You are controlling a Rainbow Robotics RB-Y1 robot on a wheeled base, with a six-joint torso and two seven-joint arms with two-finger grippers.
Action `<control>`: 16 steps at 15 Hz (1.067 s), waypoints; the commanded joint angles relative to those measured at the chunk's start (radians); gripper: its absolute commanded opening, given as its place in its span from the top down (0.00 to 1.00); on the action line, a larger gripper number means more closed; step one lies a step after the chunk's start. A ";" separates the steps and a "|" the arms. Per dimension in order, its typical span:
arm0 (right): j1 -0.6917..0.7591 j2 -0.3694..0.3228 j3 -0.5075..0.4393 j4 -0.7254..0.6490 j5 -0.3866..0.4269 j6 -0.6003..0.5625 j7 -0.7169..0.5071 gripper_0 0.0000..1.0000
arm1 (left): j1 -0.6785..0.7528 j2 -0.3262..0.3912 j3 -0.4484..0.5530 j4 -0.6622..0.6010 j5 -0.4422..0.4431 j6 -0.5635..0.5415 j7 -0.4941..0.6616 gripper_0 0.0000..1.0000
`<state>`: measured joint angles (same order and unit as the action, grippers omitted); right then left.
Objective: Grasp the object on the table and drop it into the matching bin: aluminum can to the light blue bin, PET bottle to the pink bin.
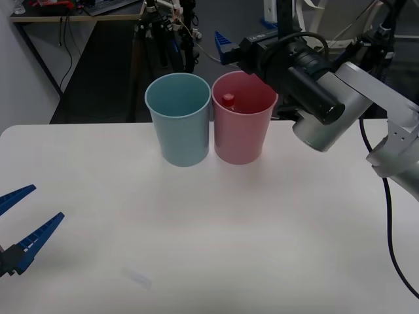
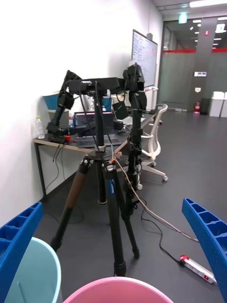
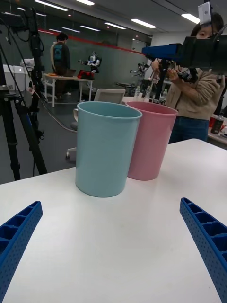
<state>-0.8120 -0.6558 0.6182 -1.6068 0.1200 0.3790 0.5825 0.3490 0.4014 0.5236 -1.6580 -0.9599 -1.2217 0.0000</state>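
Observation:
The PET bottle stands inside the pink bin [image 1: 241,131], and only its red cap [image 1: 228,100] shows below the rim. The light blue bin [image 1: 179,124] touches the pink one on its left, at the far side of the white table [image 1: 209,229]. My right gripper [image 2: 111,203] hangs open above and behind the pink bin [image 2: 118,291], one blue finger [image 1: 222,43] showing past the black wrist. The left gripper [image 1: 47,203] is held open well above the table's near left, facing both bins [image 3: 104,151].
A black camera tripod [image 2: 109,189] and cables stand on the dark floor just behind the bins. A power strip [image 2: 196,270] lies on the floor there. The right arm's grey forearm [image 1: 327,124] reaches over the table's far right.

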 commanded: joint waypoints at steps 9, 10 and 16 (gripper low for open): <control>0.338 -0.340 -0.110 -0.406 -0.075 -0.115 -0.053 0.00 | 0.000 0.000 0.000 0.000 0.000 0.000 0.000 0.00; 0.369 -0.354 -0.129 -0.415 -0.077 -0.143 -0.062 0.00 | 0.000 0.000 0.000 0.000 0.000 0.000 0.000 0.00; 0.579 -0.435 -0.250 -0.421 0.009 -0.396 -0.233 0.00 | 0.000 0.000 0.000 0.000 0.000 0.000 0.000 0.00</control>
<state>-0.2578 -1.0868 0.3832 -2.0278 0.1012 0.0135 0.3868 0.3490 0.4014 0.5236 -1.6581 -0.9599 -1.2217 0.0000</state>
